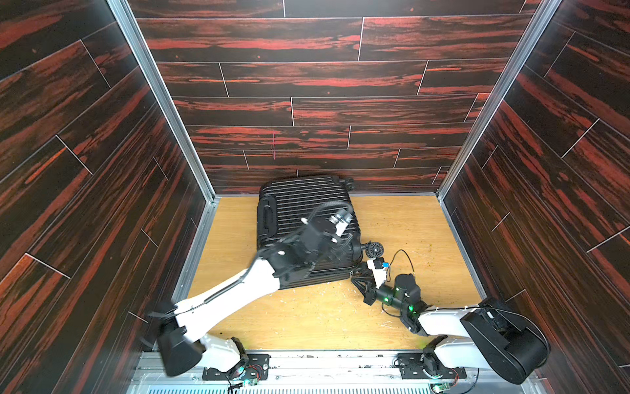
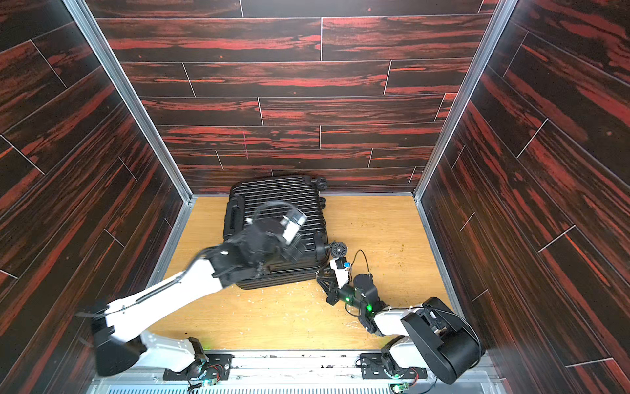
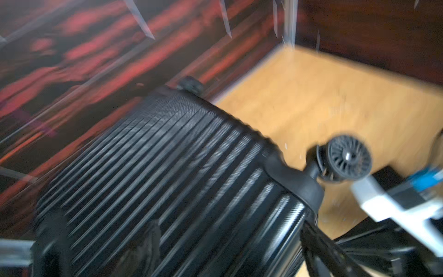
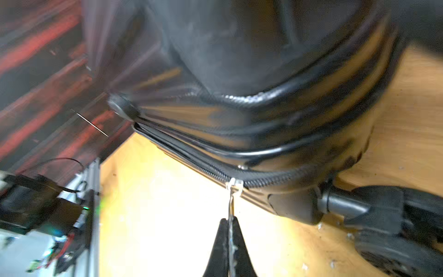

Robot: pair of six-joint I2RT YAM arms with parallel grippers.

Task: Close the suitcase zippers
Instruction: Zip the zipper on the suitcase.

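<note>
Right wrist view shows the right gripper (image 4: 229, 226) clamped on the silver zipper pull (image 4: 234, 191), which sits on the zipper track (image 4: 275, 180) at the suitcase (image 4: 239, 52) corner next to a wheel (image 4: 383, 215). In both top views the black ribbed suitcase lies flat on the wooden table (image 1: 409, 221), its far edge at the back wall (image 1: 306, 112). The left gripper (image 3: 98, 239) is positioned over the ribbed top shell with jaws spread wide and nothing between them; blur prevents confirming contact.
</note>
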